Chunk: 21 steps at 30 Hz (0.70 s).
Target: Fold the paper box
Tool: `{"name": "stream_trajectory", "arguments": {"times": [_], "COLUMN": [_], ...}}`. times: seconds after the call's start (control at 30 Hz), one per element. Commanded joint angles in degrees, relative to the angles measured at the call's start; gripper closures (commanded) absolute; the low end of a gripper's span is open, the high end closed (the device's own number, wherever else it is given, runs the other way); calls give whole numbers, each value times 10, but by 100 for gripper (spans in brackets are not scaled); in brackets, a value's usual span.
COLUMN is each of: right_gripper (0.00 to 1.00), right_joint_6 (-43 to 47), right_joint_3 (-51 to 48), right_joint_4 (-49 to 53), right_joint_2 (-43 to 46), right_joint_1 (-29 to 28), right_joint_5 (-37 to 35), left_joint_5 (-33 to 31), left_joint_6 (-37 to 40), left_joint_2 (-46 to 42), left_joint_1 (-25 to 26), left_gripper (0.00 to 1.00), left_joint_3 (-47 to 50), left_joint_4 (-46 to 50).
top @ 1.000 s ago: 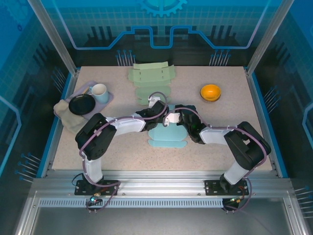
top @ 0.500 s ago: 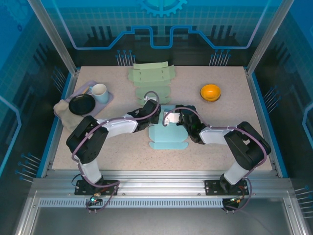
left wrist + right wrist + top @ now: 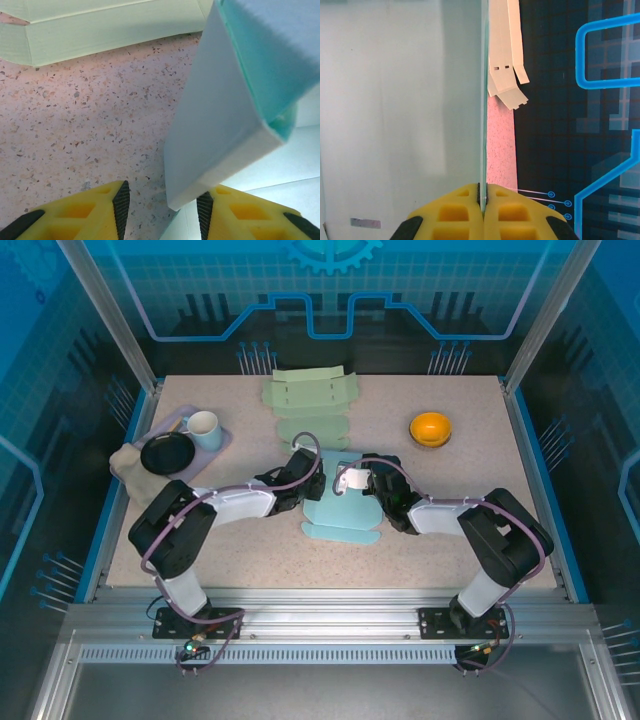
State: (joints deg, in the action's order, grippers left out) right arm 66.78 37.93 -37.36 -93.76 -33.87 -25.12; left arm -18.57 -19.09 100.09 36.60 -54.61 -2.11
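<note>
- Left gripper (image 3: 311, 483): jaws apart, nothing held. In the left wrist view the black pads (image 3: 121, 201) stand either side of the lower corner of a raised flap (image 3: 215, 125). That corner sits nearer the right-hand pad. Contact cannot be told.
- Paper box (image 3: 341, 521): pale blue, base flat on the tabletop (image 3: 240, 550), just in front of and between the two grippers. Its far part is lifted up between them.
- Right gripper (image 3: 481, 199): closed tight on a thin panel (image 3: 400, 100), with the sheet pinched edge-on between the yellow fingers.
- Step in hand, as I judge it: standing a side wall up and setting its crease.
- To do it well, use the right pinch as a fixed anchor. Close the left jaws low on the flap, near its fold, and square to its face.
- Turn the flap slowly along the score so the base does not skid. Grip lightly, as the flap looks doubled and hollow and would likely crush.
- Hard to read from above: both wrists cover the lifted part, so which wall each gripper addresses is unclear.
- Left wrist view: the flap runs out of frame up and right, and its crease is not visible. Green blanks (image 3: 100, 25) lie beyond the fingers.
- Right wrist view: the panel blocks everything left of the fingers, and the lower parts of the fingers are cut off.
</note>
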Motion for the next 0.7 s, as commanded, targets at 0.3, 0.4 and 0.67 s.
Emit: {"name": "stream_trajectory", "arguments": {"times": [0.3, 0.4, 0.67], "right_gripper": [100, 100, 100], "right_joint_6": [-32, -34, -46], "right_joint_3": [-14, -12, -6], "right_joint_4": [44, 44, 11], "right_joint_2": [4, -1, -40], "right_joint_1": [-1, -1, -5], "right_joint_5": [19, 18, -42], "left_joint_5": [-27, -32, -289], "left_joint_6": [76, 71, -127], "left_joint_2": [62, 71, 154], "left_joint_1": [-13, -15, -18], "left_gripper": [65, 75, 100], "left_joint_3": [-32, -41, -176], "left_joint_4": [-62, -72, 202]}}
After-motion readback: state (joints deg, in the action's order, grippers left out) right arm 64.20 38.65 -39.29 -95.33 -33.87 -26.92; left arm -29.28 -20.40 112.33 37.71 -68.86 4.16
